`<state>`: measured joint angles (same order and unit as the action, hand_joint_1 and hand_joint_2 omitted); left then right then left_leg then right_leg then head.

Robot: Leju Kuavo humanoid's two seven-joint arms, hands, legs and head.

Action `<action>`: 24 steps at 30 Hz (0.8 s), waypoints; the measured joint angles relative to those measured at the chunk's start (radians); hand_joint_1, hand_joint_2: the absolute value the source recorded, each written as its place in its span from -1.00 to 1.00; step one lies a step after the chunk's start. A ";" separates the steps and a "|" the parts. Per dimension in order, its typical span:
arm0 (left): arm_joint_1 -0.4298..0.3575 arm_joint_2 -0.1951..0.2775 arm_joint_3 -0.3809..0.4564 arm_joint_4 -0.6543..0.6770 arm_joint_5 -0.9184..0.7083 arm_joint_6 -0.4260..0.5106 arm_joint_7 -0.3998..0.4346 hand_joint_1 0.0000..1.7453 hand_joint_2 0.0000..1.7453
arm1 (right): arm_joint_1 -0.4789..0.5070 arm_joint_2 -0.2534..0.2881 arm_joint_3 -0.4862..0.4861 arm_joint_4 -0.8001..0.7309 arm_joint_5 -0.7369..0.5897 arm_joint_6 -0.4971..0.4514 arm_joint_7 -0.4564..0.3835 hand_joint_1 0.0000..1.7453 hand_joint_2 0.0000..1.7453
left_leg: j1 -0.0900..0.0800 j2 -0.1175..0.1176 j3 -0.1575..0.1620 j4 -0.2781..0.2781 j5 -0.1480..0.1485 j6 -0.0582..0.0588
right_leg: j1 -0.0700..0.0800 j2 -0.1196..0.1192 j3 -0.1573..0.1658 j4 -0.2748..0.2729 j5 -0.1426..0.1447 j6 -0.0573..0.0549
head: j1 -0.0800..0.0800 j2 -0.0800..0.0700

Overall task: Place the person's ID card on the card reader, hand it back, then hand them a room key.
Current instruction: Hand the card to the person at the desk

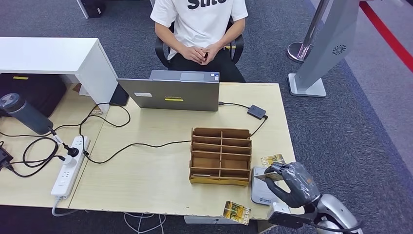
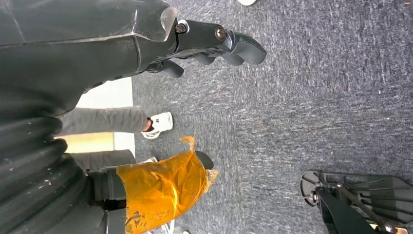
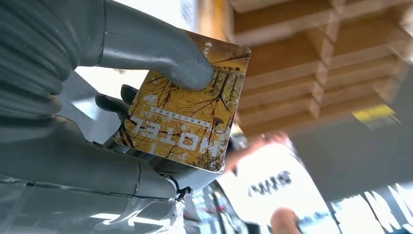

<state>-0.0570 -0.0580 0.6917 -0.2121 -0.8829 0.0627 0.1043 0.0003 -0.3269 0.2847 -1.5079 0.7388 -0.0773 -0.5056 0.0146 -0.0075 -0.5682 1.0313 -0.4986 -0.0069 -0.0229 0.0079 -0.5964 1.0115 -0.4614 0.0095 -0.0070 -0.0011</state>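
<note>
My right hand (image 1: 293, 184) hovers at the desk's near right corner, above the grey card reader (image 1: 259, 191). It pinches a yellow room key card (image 1: 268, 176) printed HOTEL (image 3: 187, 112), with the thumb (image 3: 160, 53) pressed on its face. Two more yellow key cards lie on the desk, one (image 1: 272, 160) beyond the reader and one (image 1: 236, 212) at the front edge. The person (image 1: 199, 29) sits across the desk with clasped hands. My left hand (image 2: 92, 63) hangs over the carpet, fingers apart, holding nothing.
A cardboard slot organizer (image 1: 221, 156) stands just left of the reader. A laptop (image 1: 170, 93) sits at the far side, with a cable to a small black box (image 1: 256, 111). A power strip (image 1: 69, 165) and a dark bottle (image 1: 22, 113) are on the left table.
</note>
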 joint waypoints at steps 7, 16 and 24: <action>-0.010 -0.001 0.000 0.000 -0.062 -0.017 -0.001 -1.00 1.00 | -0.257 0.051 0.107 -0.023 -0.019 0.064 0.057 1.00 1.00 | 0.000 0.004 0.000 0.000 0.003 -0.001 | 0.000 0.004 0.000 0.001 0.004 -0.001 | 0.000 0.000; -0.046 -0.012 -0.002 0.000 -0.156 -0.059 0.012 -1.00 1.00 | -0.722 0.289 0.246 0.265 -0.016 0.124 0.306 1.00 1.00 | 0.001 0.004 0.000 0.000 0.009 -0.003 | 0.000 0.005 -0.003 0.003 0.008 -0.003 | 0.000 0.000; -0.078 -0.024 -0.011 0.000 -0.204 -0.088 0.026 -1.00 1.00 | -0.910 0.447 0.253 0.614 0.068 0.052 0.387 1.00 1.00 | 0.001 0.003 0.000 0.000 0.009 -0.003 | 0.000 0.004 -0.003 0.002 0.008 -0.003 | 0.000 0.000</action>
<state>-0.1348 -0.0821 0.6808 -0.2121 -1.0870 -0.0253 0.1307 -0.9100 0.1206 0.5381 -0.8936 0.8069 -0.0256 -0.1183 0.0153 -0.0043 -0.5684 1.0312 -0.4893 -0.0097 -0.0225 0.0118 -0.5993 1.0139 -0.4535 0.0064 -0.0068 -0.0011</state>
